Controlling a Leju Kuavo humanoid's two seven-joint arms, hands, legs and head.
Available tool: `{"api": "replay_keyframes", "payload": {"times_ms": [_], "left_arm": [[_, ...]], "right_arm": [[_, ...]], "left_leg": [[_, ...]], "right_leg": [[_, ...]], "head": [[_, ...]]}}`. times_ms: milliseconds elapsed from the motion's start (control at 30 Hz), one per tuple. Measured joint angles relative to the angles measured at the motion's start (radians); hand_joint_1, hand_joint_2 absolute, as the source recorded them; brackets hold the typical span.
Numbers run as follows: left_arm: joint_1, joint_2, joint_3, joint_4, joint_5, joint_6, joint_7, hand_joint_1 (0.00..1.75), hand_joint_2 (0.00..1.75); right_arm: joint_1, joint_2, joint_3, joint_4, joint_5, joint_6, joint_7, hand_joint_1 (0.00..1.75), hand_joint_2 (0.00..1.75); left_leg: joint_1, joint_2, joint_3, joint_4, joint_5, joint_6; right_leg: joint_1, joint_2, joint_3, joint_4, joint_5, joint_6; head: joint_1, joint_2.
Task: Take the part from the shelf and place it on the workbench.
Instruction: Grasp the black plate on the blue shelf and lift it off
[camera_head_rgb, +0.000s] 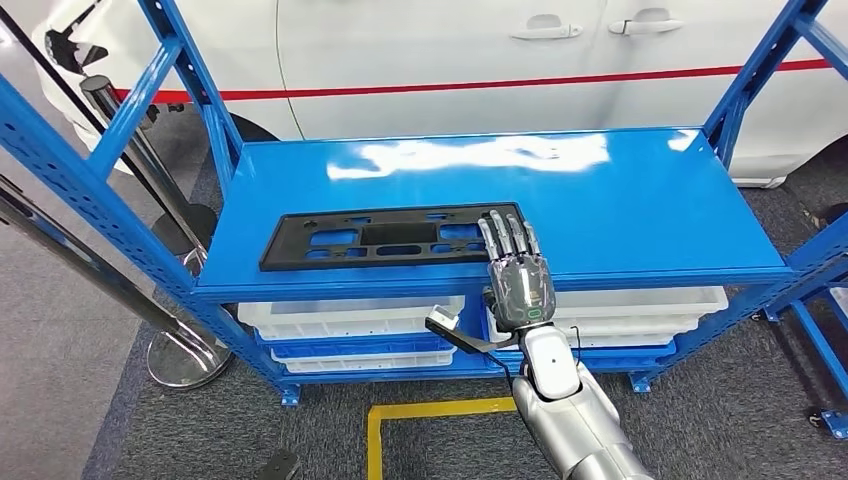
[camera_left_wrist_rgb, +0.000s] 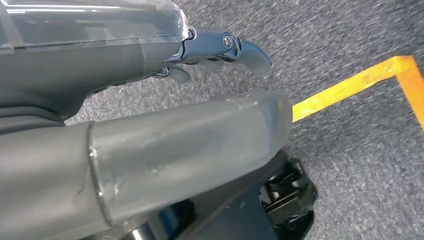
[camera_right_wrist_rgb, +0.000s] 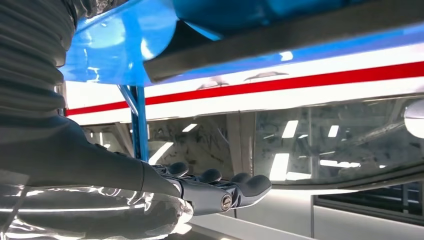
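Note:
A flat black part (camera_head_rgb: 380, 240) with several cut-outs lies along the front left of the blue shelf top (camera_head_rgb: 620, 200). My right hand (camera_head_rgb: 518, 270) reaches in from below, palm down and fingers stretched out, over the part's right end. In the right wrist view a gap shows between that hand (camera_right_wrist_rgb: 150, 185) and the part's dark edge (camera_right_wrist_rgb: 280, 45), so it holds nothing. My left hand (camera_left_wrist_rgb: 150, 125) hangs over the grey carpet with its fingers (camera_left_wrist_rgb: 240, 50) loose and nothing in them.
White bins (camera_head_rgb: 350, 318) (camera_head_rgb: 640, 305) sit on the lower level under the shelf top. Blue uprights (camera_head_rgb: 200, 80) (camera_head_rgb: 760, 70) frame both ends. A white car (camera_head_rgb: 500, 60) stands close behind. A stanchion base (camera_head_rgb: 185, 355) is at the left, and yellow floor tape (camera_head_rgb: 440, 410) lies in front.

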Motion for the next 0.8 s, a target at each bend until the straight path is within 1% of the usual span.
{"api": "replay_keyframes", "payload": {"times_ms": [33,67,100,133,167,200,233,267,300,333,367,400,433,467,500,533,567,600,667,700,733,767,800], "left_arm": [[0.0,0.0,0.0,0.0,0.0,0.0,0.0,0.0,0.0],[-0.002,0.0,0.0,0.0,0.0,0.0,0.0,0.0,0.0],[-0.002,0.0,0.0,0.0,0.0,0.0,0.0,0.0,0.0],[-0.003,0.0,0.0,0.0,-0.001,0.0,0.0,0.0,0.0],[-0.003,0.0,0.0,0.0,-0.001,0.001,0.0,0.0,0.0],[-0.003,-0.001,0.0,0.0,-0.001,0.001,0.0,0.0,0.0],[-0.004,-0.001,0.0,0.0,-0.002,0.001,0.0,0.0,0.0],[-0.006,-0.002,0.0,0.0,-0.002,0.001,-0.001,0.0,0.0],[-0.008,-0.002,0.0,0.0,-0.002,0.001,-0.001,0.0,0.0],[-0.009,-0.002,0.0,0.0,-0.002,0.001,-0.001,0.0,0.0],[-0.01,-0.002,0.0,0.0,-0.002,0.001,-0.001,0.0,0.0],[-0.009,-0.002,0.0,0.0,-0.002,0.001,-0.001,0.0,0.0],[-0.008,-0.002,0.0,0.0,-0.002,0.001,-0.001,0.0,0.0],[-0.006,-0.002,0.0,0.0,-0.002,0.001,-0.001,0.0,0.0],[-0.006,-0.002,0.0,0.0,-0.002,0.001,-0.001,0.0,0.0],[-0.006,-0.002,0.0,0.0,-0.002,0.001,-0.002,0.0,0.0],[-0.007,-0.002,0.0,0.0,-0.002,0.001,-0.002,0.0,0.0],[-0.009,-0.002,0.001,0.0,-0.002,0.002,-0.003,0.0,0.0],[-0.011,-0.002,0.001,0.0,-0.002,0.002,-0.004,0.0,0.0],[-0.012,-0.002,0.002,0.0,-0.002,0.003,-0.004,0.0,0.0],[-0.013,-0.002,0.002,0.0,-0.002,0.004,-0.005,0.0,0.0],[-0.014,-0.001,0.004,0.0,-0.001,0.005,-0.005,0.0,0.0],[-0.016,-0.001,0.005,0.0,0.001,0.007,-0.006,0.0,0.0]], "right_arm": [[-0.001,0.0,0.001,0.001,0.0,0.0,0.003,0.0,1.75],[-0.002,0.0,0.002,0.002,0.0,0.0,0.008,0.0,1.75],[-0.003,0.0,0.006,0.005,0.0,0.0,0.014,0.0,1.75],[-0.004,0.0,0.01,0.007,0.0,0.0,0.02,0.0,1.75],[-0.005,0.0,0.016,0.008,0.0,0.0,0.026,0.0,1.75],[-0.006,0.0,0.022,0.009,0.0,0.0,0.03,0.0,1.75],[-0.007,0.0,0.027,0.009,0.0,0.0,0.033,0.0,1.75],[-0.01,0.0,0.032,0.009,0.0,0.0,0.035,0.0,1.75],[-0.011,0.0,0.035,0.01,0.0,0.0,0.036,0.0,1.75],[-0.011,0.0,0.038,0.011,0.0,0.0,0.037,0.0,1.75],[-0.009,0.0,0.04,0.014,0.0,0.0,0.038,0.0,1.75],[-0.006,0.0,0.042,0.016,0.0,0.0,0.039,0.0,1.75],[-0.004,0.0,0.043,0.018,0.0,0.0,0.04,0.0,1.75],[-0.002,0.0,0.044,0.019,0.0,0.0,0.04,0.0,1.75],[-0.002,0.0,0.045,0.02,0.0,0.0,0.042,0.0,1.75],[-0.003,0.0,0.047,0.02,0.0,0.0,0.043,0.0,1.75],[-0.004,0.0,0.048,0.021,0.0,0.0,0.044,0.0,1.75],[-0.005,0.0,0.051,0.021,0.0,0.0,0.045,0.0,1.75],[-0.005,-0.001,0.056,0.022,0.0,0.0,0.047,0.0,1.75],[-0.005,-0.001,0.058,0.022,0.0,0.0,0.047,0.0,1.75],[-0.006,-0.001,0.06,0.021,0.0,0.0,0.047,0.0,1.75],[-0.008,0.0,0.062,0.021,0.0,0.0,0.047,0.0,1.75],[-0.009,0.0,0.064,0.021,0.0,0.0,0.048,0.39,1.75]], "left_leg": [[-0.001,0.0,0.017,-0.061,0.039,0.004],[-0.004,0.0,0.032,-0.114,0.058,0.009],[-0.007,0.0,0.039,-0.143,0.067,0.015],[-0.011,0.0,0.041,-0.151,0.059,0.021],[-0.012,0.0,0.046,-0.159,0.059,0.027],[-0.01,0.0,0.053,-0.163,0.064,0.033],[-0.007,0.0,0.061,-0.169,0.063,0.038],[-0.004,0.0,0.07,-0.175,0.062,0.044],[-0.003,0.0,0.079,-0.179,0.058,0.049],[-0.003,0.0,0.085,-0.179,0.052,0.053],[-0.004,0.0,0.091,-0.178,0.045,0.055],[-0.004,-0.001,0.097,-0.176,0.038,0.055],[-0.005,-0.002,0.104,-0.174,0.03,0.054],[-0.005,-0.003,0.114,-0.171,0.021,0.052],[-0.005,-0.003,0.124,-0.167,0.01,0.05],[-0.006,-0.003,0.133,-0.165,-0.001,0.047],[-0.007,-0.004,0.138,-0.161,-0.01,0.042],[-0.008,-0.004,0.141,-0.16,-0.016,0.037],[-0.009,-0.004,0.143,-0.163,-0.022,0.027],[-0.008,-0.003,0.146,-0.165,-0.026,0.022],[-0.007,-0.002,0.146,-0.158,-0.034,0.016],[-0.006,-0.001,0.137,-0.133,-0.048,0.011],[-0.005,-0.001,0.116,-0.089,-0.068,0.006]], "right_leg": [[0.001,0.0,0.009,0.0,-0.007,0.003],[0.001,0.0,0.013,0.0,-0.012,0.007],[0.001,0.0,0.015,0.0,-0.017,0.012],[0.001,0.0,0.016,0.0,-0.021,0.018],[0.002,0.0,0.017,-0.002,-0.025,0.025],[0.001,0.0,0.021,-0.002,-0.03,0.032],[0.001,-0.001,0.02,0.007,-0.039,0.037],[0.0,-0.001,0.009,0.035,-0.053,0.041],[-0.001,-0.002,-0.017,0.084,-0.073,0.044],[-0.002,-0.002,-0.056,0.149,-0.096,0.046],[-0.004,-0.002,-0.1,0.215,-0.112,0.048],[-0.005,-0.002,-0.137,0.259,-0.113,0.05],[-0.006,-0.002,-0.157,0.269,-0.094,0.051],[-0.007,-0.002,-0.158,0.24,-0.056,0.05],[-0.007,-0.003,-0.141,0.179,-0.005,0.048],[-0.006,-0.003,-0.119,0.119,0.032,0.045],[-0.004,-0.003,-0.098,0.066,0.054,0.041],[-0.002,-0.003,-0.085,0.034,0.062,0.038],[0.002,0.0,-0.078,0.019,0.05,0.029],[0.0,0.001,-0.074,0.016,0.048,0.025],[-0.002,0.001,-0.067,0.011,0.046,0.019],[-0.004,0.0,-0.059,0.005,0.044,0.014],[-0.006,-0.001,-0.05,0.001,0.041,0.009]], "head": [[0.0,0.0],[0.0,0.0],[0.0,0.0],[0.0,0.0],[0.0,0.0],[0.0,0.0],[0.0,0.0],[0.0,0.0],[0.001,0.0],[0.001,0.0],[0.001,0.0],[0.001,0.0],[0.001,0.0],[0.001,0.0],[0.001,0.0],[0.001,0.0],[0.001,0.0],[0.001,0.0],[0.0,0.0],[0.0,0.0],[0.0,0.0],[0.0,0.0],[0.0,0.0]]}}
